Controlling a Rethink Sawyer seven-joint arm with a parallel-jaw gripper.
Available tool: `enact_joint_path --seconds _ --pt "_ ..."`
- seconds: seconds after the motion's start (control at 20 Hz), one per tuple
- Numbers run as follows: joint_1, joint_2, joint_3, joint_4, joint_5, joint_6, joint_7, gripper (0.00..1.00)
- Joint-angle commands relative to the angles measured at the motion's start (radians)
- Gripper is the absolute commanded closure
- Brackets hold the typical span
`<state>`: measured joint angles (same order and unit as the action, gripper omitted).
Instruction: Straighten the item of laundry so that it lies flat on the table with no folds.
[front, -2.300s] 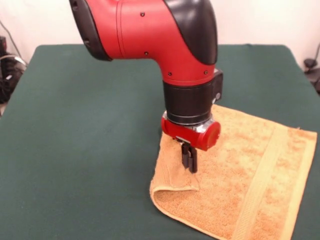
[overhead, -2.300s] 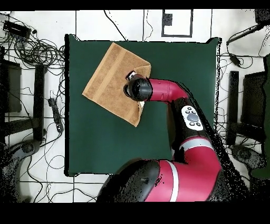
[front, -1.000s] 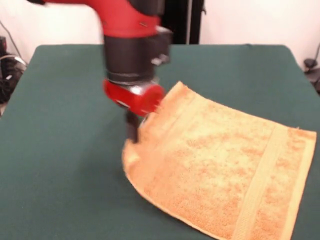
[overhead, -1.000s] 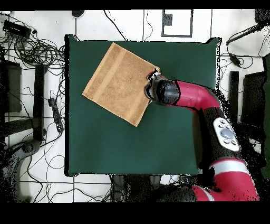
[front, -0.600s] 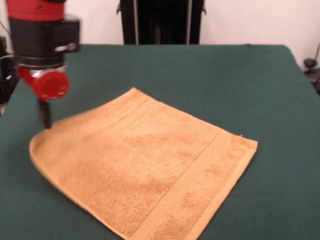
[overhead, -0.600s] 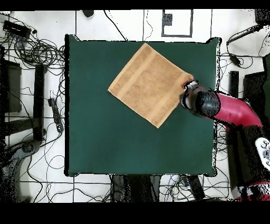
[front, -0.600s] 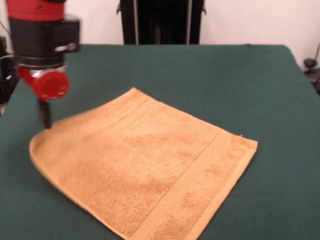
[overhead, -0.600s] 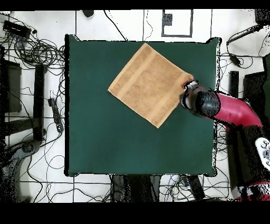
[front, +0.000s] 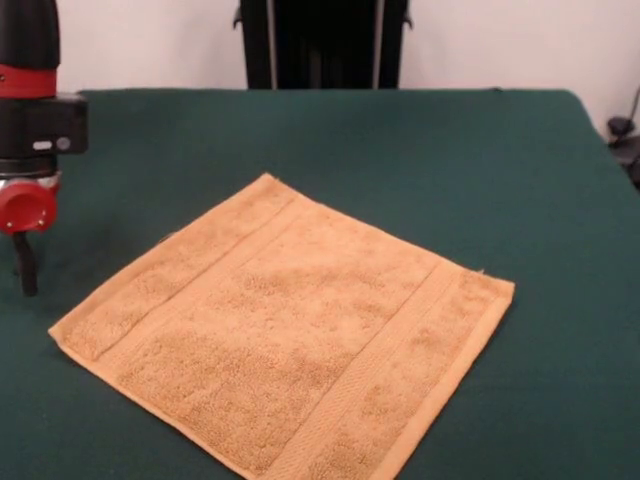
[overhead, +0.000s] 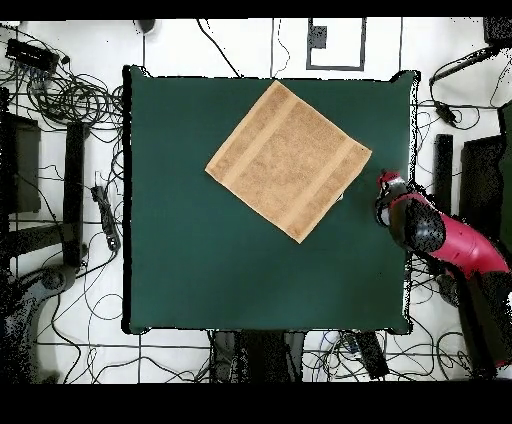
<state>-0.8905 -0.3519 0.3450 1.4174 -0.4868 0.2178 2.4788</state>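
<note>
The golden-orange towel lies spread flat on the dark green table, turned like a diamond, with a band stripe near two opposite edges. No folds show. In the overhead view the towel sits at the table's upper middle. My gripper hangs at the left edge of the front view, just beside the towel's left corner and apart from it. In the overhead view my gripper is off the towel's right corner, near the table's right edge. Nothing is in it.
The black pedestal stands behind the table's far edge. The red arm reaches in over the table's right edge. Cables and dark stands lie on the floor around the table.
</note>
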Motion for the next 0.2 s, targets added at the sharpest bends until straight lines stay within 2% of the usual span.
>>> enact_joint_path --seconds 0.05,0.2 --pt "0.066 0.216 0.097 0.018 -0.085 -0.007 -0.127 0.0" --pt "0.104 0.133 0.082 0.042 -0.077 0.086 -0.156 0.0"
